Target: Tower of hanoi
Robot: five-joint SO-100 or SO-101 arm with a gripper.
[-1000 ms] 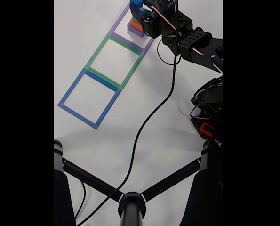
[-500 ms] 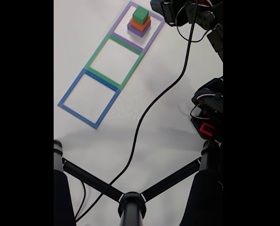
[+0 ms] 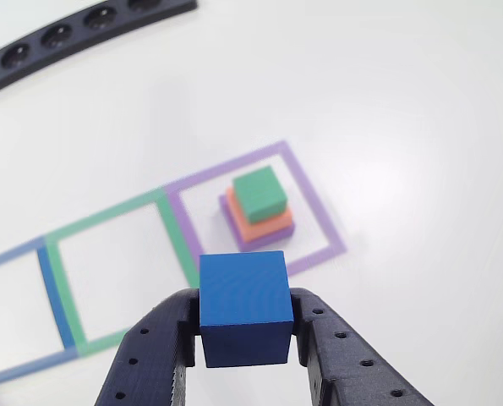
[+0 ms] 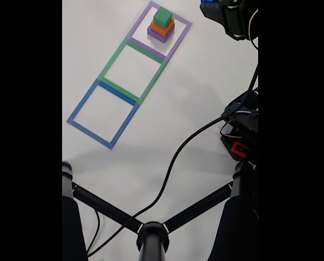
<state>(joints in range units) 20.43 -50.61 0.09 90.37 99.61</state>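
Three stacked: green cube (image 3: pixel 259 194), orange cube (image 3: pixel 263 223), purple cube (image 3: pixel 272 236).
Claw (image 3: pixel 244 334): pinches blue cube (image 3: pixel 243 306), raised apart from stack.
Fixed view: cable (image 4: pixel 175 163) on bench (image 4: pixel 200 76).

white table (image 4: pixel 205 81) | three square outlines (image 4: pixel 132 68) | purple cube (image 4: pixel 160 36) inside purple outline | black holed strip (image 3: pixel 82 38)

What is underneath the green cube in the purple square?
The matte green cube sits on a larger orange cube, which rests on a still larger purple cube, inside the flat purple square outline. Their covered middles, and the table beneath, cannot be seen.
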